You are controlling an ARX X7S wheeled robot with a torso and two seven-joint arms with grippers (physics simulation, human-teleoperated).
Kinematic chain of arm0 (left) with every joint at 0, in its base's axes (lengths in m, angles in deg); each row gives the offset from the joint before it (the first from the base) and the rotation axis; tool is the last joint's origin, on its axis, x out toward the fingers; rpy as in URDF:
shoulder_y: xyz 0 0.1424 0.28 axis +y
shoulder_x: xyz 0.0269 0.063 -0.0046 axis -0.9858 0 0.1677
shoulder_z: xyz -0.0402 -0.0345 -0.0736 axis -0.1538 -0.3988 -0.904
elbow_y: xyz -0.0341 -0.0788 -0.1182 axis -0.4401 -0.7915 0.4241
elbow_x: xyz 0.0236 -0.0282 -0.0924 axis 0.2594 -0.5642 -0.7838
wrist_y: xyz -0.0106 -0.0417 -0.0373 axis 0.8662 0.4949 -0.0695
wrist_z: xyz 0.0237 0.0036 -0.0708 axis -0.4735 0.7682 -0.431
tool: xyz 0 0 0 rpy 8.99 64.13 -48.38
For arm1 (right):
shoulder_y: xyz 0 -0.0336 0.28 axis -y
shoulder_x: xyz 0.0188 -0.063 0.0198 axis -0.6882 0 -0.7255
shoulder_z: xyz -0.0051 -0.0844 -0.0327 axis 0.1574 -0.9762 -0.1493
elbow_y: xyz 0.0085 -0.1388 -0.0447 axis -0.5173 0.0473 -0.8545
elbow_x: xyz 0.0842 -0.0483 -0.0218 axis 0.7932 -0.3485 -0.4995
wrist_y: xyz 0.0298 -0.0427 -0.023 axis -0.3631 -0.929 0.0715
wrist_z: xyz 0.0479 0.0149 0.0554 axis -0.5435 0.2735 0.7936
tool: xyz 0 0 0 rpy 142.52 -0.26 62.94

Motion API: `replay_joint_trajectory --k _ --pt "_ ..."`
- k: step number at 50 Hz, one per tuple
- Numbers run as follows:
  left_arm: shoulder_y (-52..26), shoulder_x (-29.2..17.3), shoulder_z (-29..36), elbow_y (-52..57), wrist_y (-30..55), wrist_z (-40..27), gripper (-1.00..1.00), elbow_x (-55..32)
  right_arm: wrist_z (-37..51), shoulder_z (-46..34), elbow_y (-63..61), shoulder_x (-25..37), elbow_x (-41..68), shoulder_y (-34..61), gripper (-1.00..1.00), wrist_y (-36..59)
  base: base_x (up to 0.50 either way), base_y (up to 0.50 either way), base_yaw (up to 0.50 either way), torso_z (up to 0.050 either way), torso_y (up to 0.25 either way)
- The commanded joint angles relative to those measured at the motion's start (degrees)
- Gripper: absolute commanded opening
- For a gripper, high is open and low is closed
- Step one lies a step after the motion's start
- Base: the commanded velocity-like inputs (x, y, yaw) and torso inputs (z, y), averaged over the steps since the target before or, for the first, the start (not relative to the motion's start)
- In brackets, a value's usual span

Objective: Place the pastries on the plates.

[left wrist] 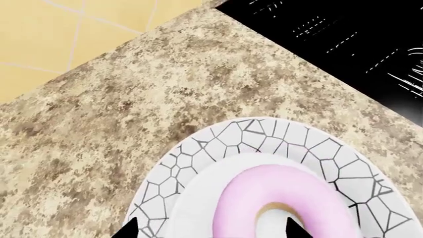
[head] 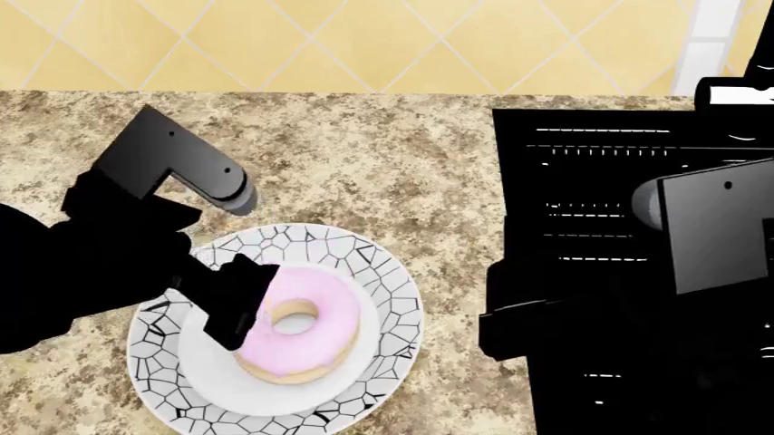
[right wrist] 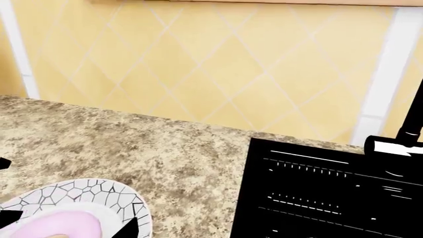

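Doughnut (head: 294, 324) sat on the white middle of the crackle-rimmed plate (head: 362, 258), a little off centre, so by the look of it one of your two placements was done. The plate lay on the speckled counter (head: 362, 154), just beside the black stovetop (head: 593, 181). Your left gripper (head: 232, 308) hung over the doughnut's near side; in its wrist view the two dark fingertips (left wrist: 130, 229) stood wide apart, one beyond the plate's edge and one over the ring, so the jaws were released and clear of the icing. I judge you held it there to let the pastry settle. Your right gripper showed only as fingertip slivers (right wrist: 130, 225) in its wrist view, and I couldn't tell whether it was clenched. Neither muffin nor blue plate was in view.
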Motion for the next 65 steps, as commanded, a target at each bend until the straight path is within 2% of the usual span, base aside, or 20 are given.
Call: replay_joint_trajectory --k 1,3,8,15,17,18,25,29,30,33,35,39,46,55,65 --pt "0.31 -3.43 -7.33 3.43 1.74 -5.59 1.0 -4.71 0.67 0.64 0.32 -0.26 0.34 2.28 1.0 -0.17 0.0 0.0 0.0 0.0 0.0" --pt "1.56 -3.57 -9.32 3.45 0.38 -7.6 1.0 -4.95 0.83 0.45 0.51 -0.39 0.11 2.23 1.0 -0.18 0.0 0.0 0.0 0.0 0.0" --pt "6.55 -7.63 -14.42 9.45 -1.4 -12.53 1.0 -7.25 2.15 0.35 1.48 -2.38 -2.77 4.09 1.0 -2.18 0.0 0.0 0.0 0.0 0.0" --pt "8.15 -8.06 -18.52 14.01 -5.97 -18.69 1.0 -5.64 3.01 -2.06 2.51 -4.11 -7.14 6.6 1.0 -3.1 0.0 0.0 0.0 0.0 0.0" --pt "8.18 -9.12 -17.24 16.63 -7.81 -19.67 1.0 -2.1 3.19 -3.42 1.55 -3.84 -10.49 6.88 1.0 -4.14 0.0 0.0 0.0 0.0 0.0" --pt "7.67 -7.56 -17.24 15.65 -9.16 -20.63 1.0 -0.83 4.04 -3.24 1.02 -4.15 -10.14 6.9 1.0 -3.94 0.0 0.0 0.0 0.0 0.0" --pt "8.02 -8.97 -23.75 22.11 -5.19 -27.99 1.0 -8.93 7.7 -1.41 -0.11 -4.24 -7.99 9.03 1.0 -2.22 0.0 0.0 0.0 0.0 0.0" --pt "5.57 -6.87 -21.5 20.54 -4.32 -27.41 1.0 -8.24 10.54 -0.05 -1.46 -4.43 -4.72 11.55 1.0 -0.1 0.0 0.0 0.0 0.0 0.0" --pt "6.17 -8.8 -24.04 23.0 -2.55 -29.25 1.0 -12.09 11.22 0.17 -1.73 -4.43 -3.98 12.2 1.0 0.48 0.0 0.0 0.0 0.0 0.0" --pt "5.28 -9.46 -26.15 23.77 -0.64 -31.68 1.0 -15.81 12.47 0.4 -1.88 -4.3 -2.4 13.98 1.0 1.97 0.0 0.0 0.0 0.0 0.0" --pt "2.78 -7.16 -23.67 21.4 -0.83 -31.15 1.0 -13.35 13.37 0.63 -1.75 -4.15 -0.99 15.62 1.0 3.23 0.0 0.0 0.0 0.0 0.0" --pt "1.48 -8.51 -26.83 23.49 2.67 -35.65 1.0 -20.06 13.71 0.54 -1.17 -4.26 -0.05 17.76 1.0 4.16 0.0 0.0 0.0 0.0 0.0" --pt "-1.87 -6.58 -25.15 21.35 2.27 -35.33 1.0 -18.21 14.23 0.35 -0.39 -4.28 0.03 20.08 1.0 4.83 0.0 0.0 0.0 0.0 0.0" --pt "-4.36 -6.37 -26.41 21.94 3.84 -38.36 1.0 -21.92 14.8 -0.05 1.22 -3.67 2.44 26.78 1.0 8.06 0.0 0.0 0.0 0.0 0.0" --pt "-10.79 -4.16 -22.65 16.63 2.99 -34.25 1.0 -17.14 11.76 -3.5 7.18 -5.58 0.0 37.11 1.0 9.83 0.0 0.0 0.0 0.0 0.0"
